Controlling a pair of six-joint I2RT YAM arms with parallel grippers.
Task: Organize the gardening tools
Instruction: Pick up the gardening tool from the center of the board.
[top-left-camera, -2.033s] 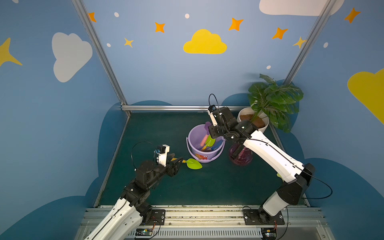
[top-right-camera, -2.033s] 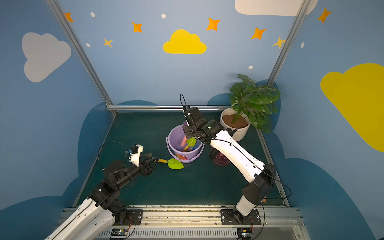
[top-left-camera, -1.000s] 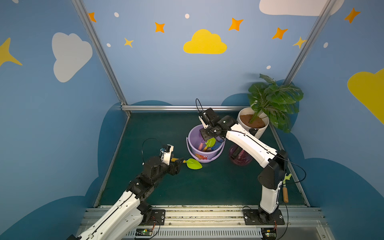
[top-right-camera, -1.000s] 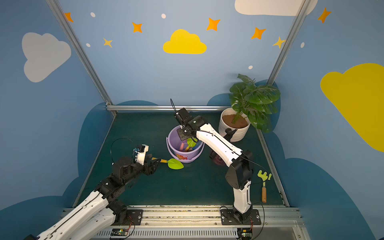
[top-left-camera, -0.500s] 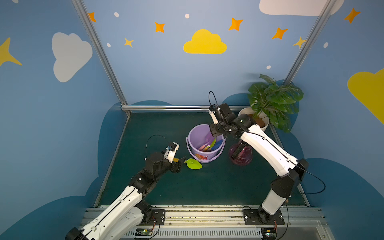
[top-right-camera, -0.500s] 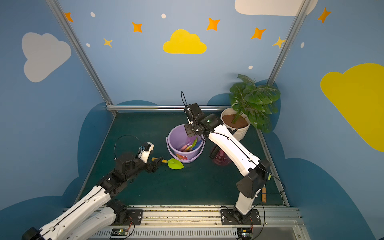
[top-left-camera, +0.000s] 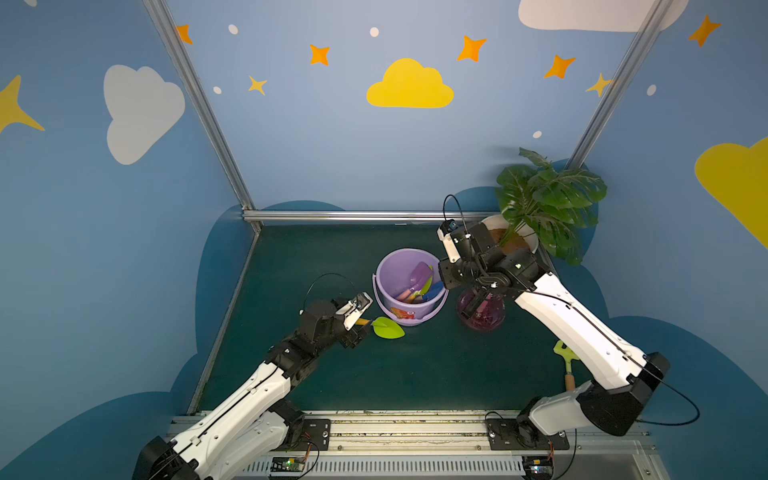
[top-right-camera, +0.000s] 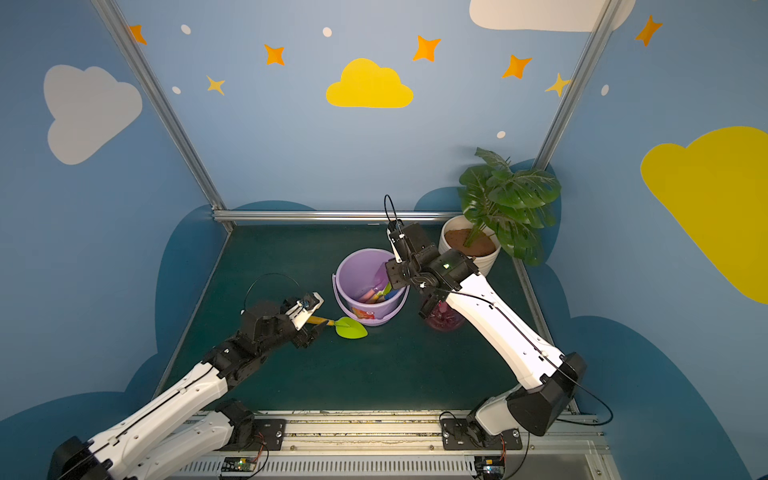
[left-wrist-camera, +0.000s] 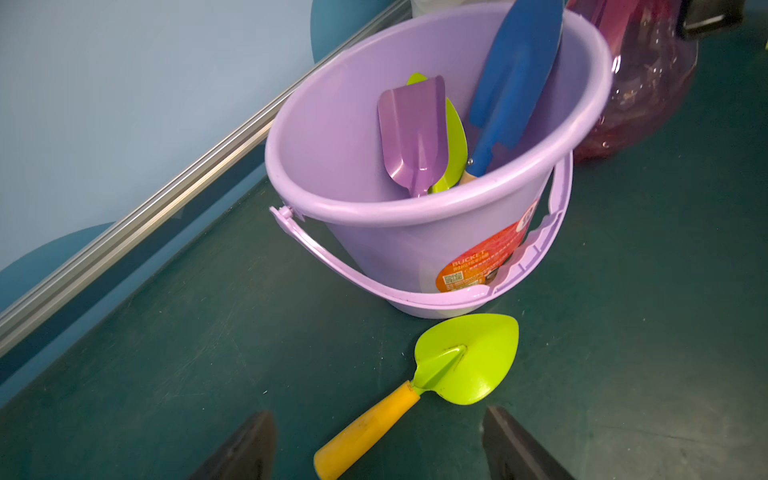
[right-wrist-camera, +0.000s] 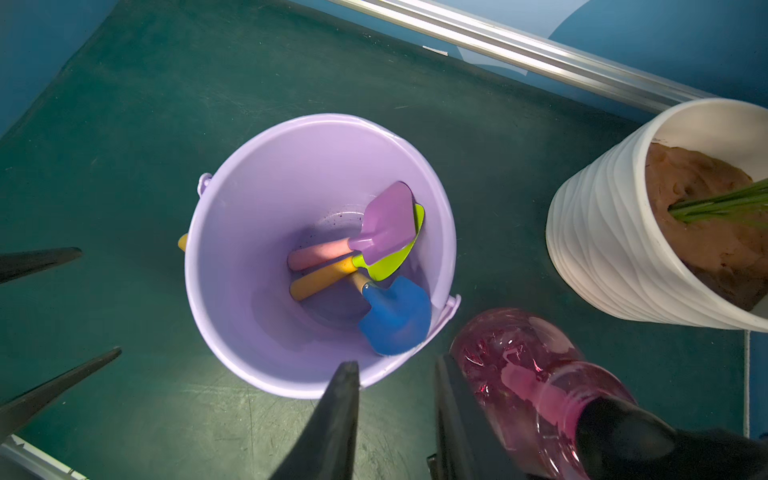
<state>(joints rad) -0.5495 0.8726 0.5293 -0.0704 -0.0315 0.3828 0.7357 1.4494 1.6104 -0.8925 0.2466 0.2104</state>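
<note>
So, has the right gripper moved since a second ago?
Yes. The right gripper has swung from over the middle of the lilac bucket to its rim, on the side of the pink spray bottle.

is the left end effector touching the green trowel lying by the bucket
Apart. The left wrist view shows the left end effector open, its fingers either side of the yellow handle of the green trowel, with bare mat between.

Bucket (top-left-camera: 428, 309) at mid-table
Three trowels (right-wrist-camera: 386, 232) lie in the bucket; a loose trowel (top-left-camera: 388, 328) lies just before it. The spray bottle (top-left-camera: 482, 319) stands just right of the bucket — the plant pot (top-right-camera: 478, 266) behind that, in the far right corner.
</note>
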